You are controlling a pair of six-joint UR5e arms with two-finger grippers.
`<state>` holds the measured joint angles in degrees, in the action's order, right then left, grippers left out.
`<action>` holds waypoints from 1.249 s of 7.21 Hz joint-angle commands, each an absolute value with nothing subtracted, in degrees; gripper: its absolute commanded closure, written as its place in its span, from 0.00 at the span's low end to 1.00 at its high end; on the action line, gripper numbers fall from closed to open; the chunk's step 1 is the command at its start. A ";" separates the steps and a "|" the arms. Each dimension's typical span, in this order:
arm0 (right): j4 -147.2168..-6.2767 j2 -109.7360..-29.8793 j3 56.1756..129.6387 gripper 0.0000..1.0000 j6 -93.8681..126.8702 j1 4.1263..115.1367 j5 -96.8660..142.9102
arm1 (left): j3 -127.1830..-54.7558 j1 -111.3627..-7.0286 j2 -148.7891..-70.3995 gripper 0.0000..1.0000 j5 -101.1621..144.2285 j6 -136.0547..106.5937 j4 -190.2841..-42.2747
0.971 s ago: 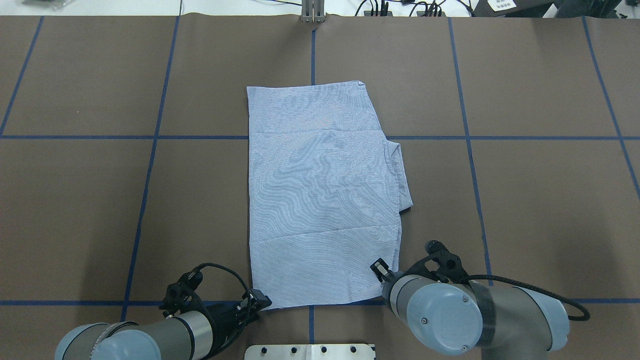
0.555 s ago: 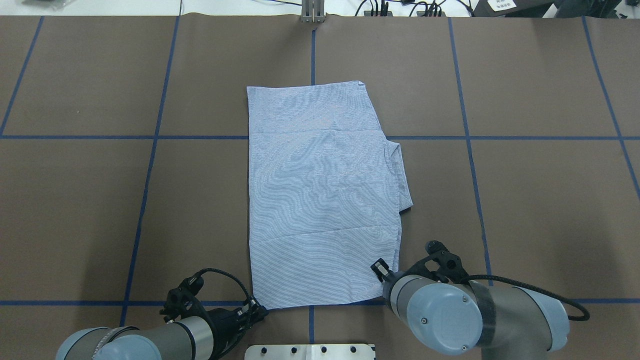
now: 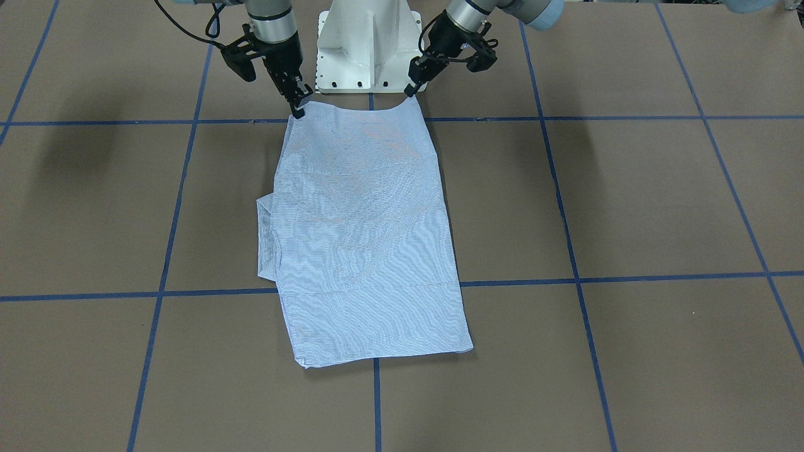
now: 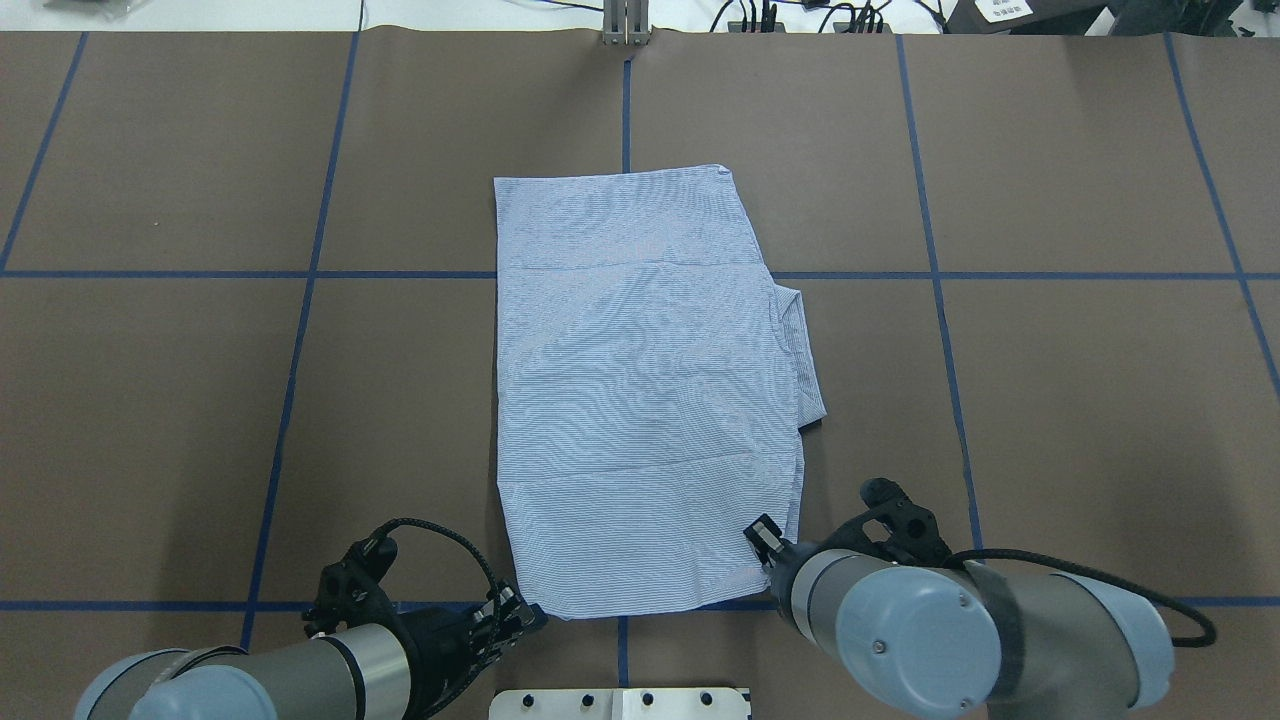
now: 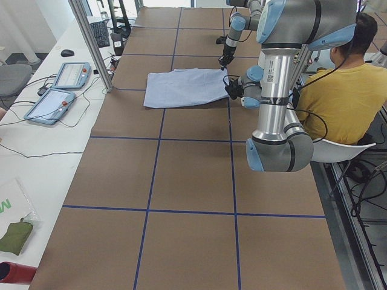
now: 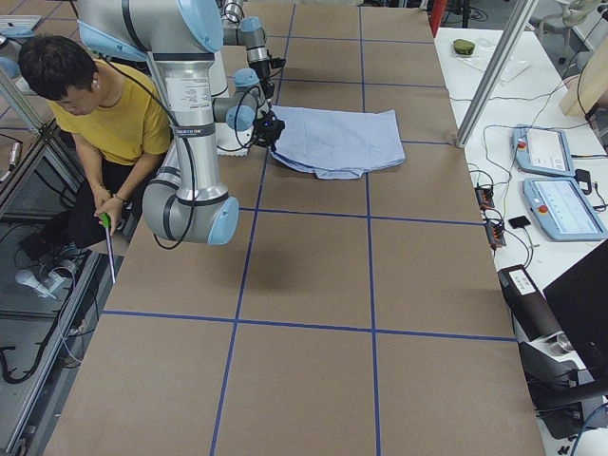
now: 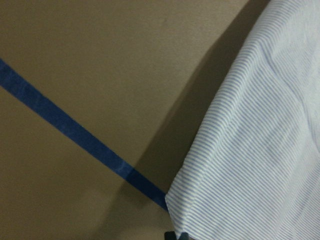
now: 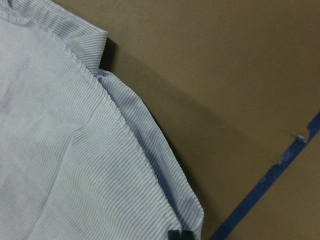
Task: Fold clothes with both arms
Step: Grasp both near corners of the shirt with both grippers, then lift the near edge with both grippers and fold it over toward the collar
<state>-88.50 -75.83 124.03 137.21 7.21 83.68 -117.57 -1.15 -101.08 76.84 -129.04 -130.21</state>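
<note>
Brown covering on the desk (image 4: 1100, 400) is marked into large squares by blue tape lines (image 4: 299, 340). A white pedestal base (image 3: 370, 44) stands at the robot's edge, directly behind the two end effectors.

The shirt (image 4: 640, 400) lies folded into a long rectangle. Its long axis runs straight away from the end effectors toward the far edge of the desk, and its short near hem spans the gap between them. A sleeve (image 4: 802, 345) juts out sideways from the long edge on the right end effector's side, ahead of that end effector and pointing outward, away from the left one.

The left end effector (image 3: 412, 89) is pinched closed on the near hem corner on its side. Its wrist view shows that corner raised off the desk, with a shadow beneath, right at the fingertips. The right end effector (image 3: 297, 108) is likewise closed on the other near corner, where the layered edge gathers at its fingertips. Between the two, the hem dips in a shallow curve. The rest of the cloth beyond them lies flat.

A seated person (image 5: 338, 84) in a yellow top is behind the robot.
</note>
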 commanded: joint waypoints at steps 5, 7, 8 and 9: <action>-95.54 -69.92 130.67 1.00 134.85 29.45 102.87 | -126.34 -16.98 -105.69 1.00 84.68 -127.81 -120.77; -95.02 -62.25 119.31 1.00 131.14 39.33 109.76 | -116.22 -25.20 -113.09 1.00 91.05 -126.04 -120.85; -94.92 -59.70 115.00 1.00 129.04 40.59 109.78 | -115.67 -27.40 -113.20 1.00 91.14 -125.86 -120.76; -94.92 -56.11 110.00 1.00 128.59 42.17 109.78 | -115.06 -30.03 -113.20 1.00 91.23 -125.86 -120.76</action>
<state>-95.01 -60.15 115.94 129.80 39.79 109.30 -116.33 -26.75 -112.70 90.81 -126.00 -120.80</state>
